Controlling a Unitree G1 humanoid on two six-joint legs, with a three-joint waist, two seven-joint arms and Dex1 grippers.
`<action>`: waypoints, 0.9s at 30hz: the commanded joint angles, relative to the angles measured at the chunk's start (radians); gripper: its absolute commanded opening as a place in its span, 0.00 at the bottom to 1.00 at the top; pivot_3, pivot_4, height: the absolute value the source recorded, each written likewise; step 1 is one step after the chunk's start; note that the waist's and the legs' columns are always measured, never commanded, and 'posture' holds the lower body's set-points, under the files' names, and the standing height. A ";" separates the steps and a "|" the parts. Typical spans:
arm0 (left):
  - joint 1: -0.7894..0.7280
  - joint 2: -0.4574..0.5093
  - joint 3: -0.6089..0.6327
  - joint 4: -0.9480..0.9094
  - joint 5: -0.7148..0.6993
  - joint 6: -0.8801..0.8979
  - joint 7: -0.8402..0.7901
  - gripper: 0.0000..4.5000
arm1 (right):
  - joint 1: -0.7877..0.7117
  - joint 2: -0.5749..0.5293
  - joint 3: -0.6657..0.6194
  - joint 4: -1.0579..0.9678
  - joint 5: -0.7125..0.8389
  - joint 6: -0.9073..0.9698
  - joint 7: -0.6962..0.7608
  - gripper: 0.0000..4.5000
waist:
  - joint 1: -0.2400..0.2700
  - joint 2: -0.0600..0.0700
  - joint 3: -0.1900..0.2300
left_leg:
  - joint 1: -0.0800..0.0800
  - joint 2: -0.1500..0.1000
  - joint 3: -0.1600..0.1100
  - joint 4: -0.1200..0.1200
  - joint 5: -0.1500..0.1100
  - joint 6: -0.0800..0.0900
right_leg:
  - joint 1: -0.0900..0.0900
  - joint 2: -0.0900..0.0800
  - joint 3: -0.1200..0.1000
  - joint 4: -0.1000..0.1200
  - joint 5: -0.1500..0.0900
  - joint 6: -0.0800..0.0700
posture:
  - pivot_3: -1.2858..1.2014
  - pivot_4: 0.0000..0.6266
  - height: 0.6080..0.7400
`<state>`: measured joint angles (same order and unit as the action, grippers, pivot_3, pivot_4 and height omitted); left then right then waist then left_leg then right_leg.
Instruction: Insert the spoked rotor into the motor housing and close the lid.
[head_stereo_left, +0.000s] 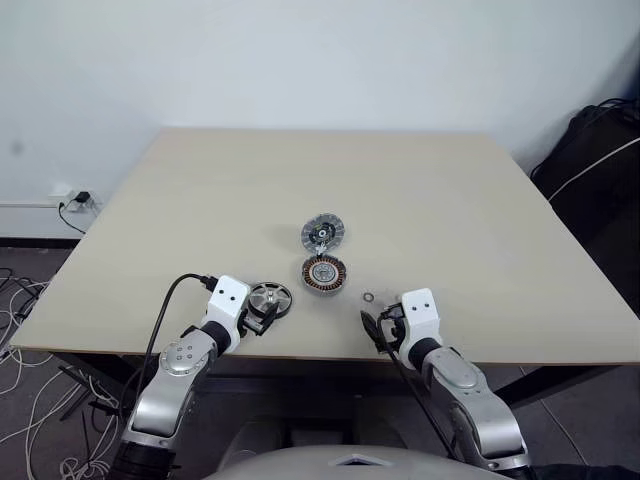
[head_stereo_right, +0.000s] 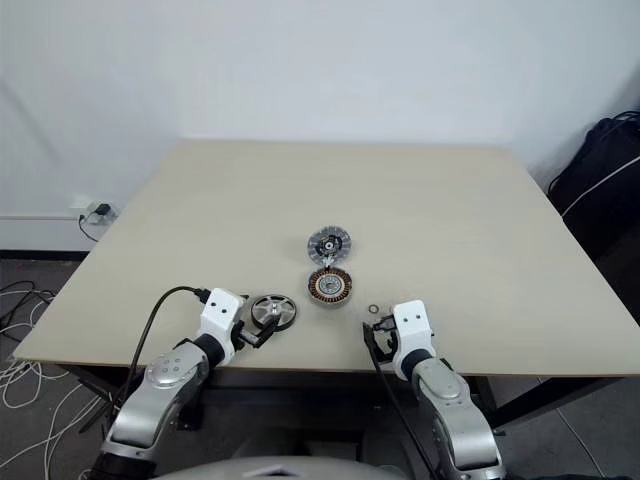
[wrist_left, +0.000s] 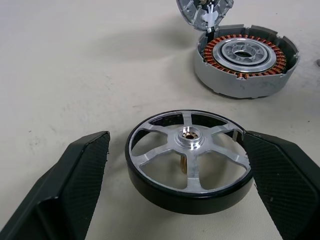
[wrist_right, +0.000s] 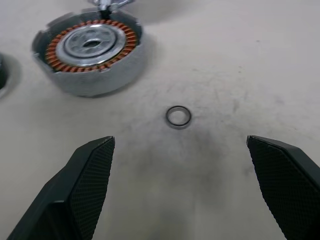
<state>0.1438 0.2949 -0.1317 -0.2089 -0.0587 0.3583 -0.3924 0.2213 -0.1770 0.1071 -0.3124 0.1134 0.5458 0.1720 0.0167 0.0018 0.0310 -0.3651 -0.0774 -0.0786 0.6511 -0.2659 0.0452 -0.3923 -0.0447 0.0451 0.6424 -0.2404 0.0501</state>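
Spoked rotor (wrist_left: 189, 159): you see it lying flat on the table (head_stereo_left: 200, 200), close to the near edge and left of centre; silver spokes and hub face up, dark rim around them.
Left gripper (head_stereo_left: 267, 312): your left pincer is spread wide with the rotor sitting between its two black fingers; in the left wrist view one finger (wrist_left: 280, 172) looks just about against the rim, while the other finger (wrist_left: 75, 175) stands apart from it. Rotor rests on the table, not lifted.
Motor housing (head_stereo_left: 324, 273): upright near the middle of the table, a little toward the near edge; copper windings ring a silver centre, open side up. It sits just beyond and to the right of the rotor, apart from it.
Lid (head_stereo_left: 323, 234): directly behind the housing, toward the far edge; ribbed face with dark centre showing. From the left wrist view it appears tilted up, its lower edge at the housing rim.
Washer (wrist_right: 178, 116): small metal ring flat on the table, right of the housing, near the near edge.
Right gripper (head_stereo_right: 381, 337): your right pincer is spread and empty, just short of the washer.
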 joint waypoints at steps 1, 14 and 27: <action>-0.017 -0.004 -0.006 -0.013 0.001 -0.015 -0.002 0.99 | -0.052 0.027 -0.024 0.035 -0.020 -0.029 -0.040 1.00 | -0.001 0.000 0.000 | 0.000 0.000 0.000 0.000 0.000 0.000 | 0.000 0.000 0.000 0.000 0.000 0.000 | 0.52 0.00 1.00; -0.012 -0.004 -0.004 -0.021 0.001 -0.011 0.005 0.99 | -0.239 0.092 -0.025 0.301 -0.061 -0.116 -0.077 1.00 | -0.004 0.001 0.001 | 0.000 0.000 0.000 -0.001 0.000 0.000 | 0.000 0.001 0.000 0.000 0.001 0.001 | 0.52 0.00 1.00; 0.004 -0.003 0.001 -0.032 0.000 -0.009 0.019 1.00 | -0.249 0.108 -0.017 0.449 -0.075 -0.156 -0.059 0.80 | -0.005 0.002 0.000 | 0.001 0.000 0.000 -0.001 0.001 -0.001 | 0.000 0.001 0.000 0.001 0.001 0.000 | 0.52 0.00 1.00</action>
<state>0.1526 0.2938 -0.1389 -0.2061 -0.0583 0.3607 -0.3756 -0.0340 -0.0726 0.0890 0.1243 0.0427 0.3939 0.1069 0.0113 0.0034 0.0310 -0.3636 -0.0776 -0.0786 0.6503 -0.2654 0.0444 -0.3922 -0.0437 0.0451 0.6434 -0.2391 0.0501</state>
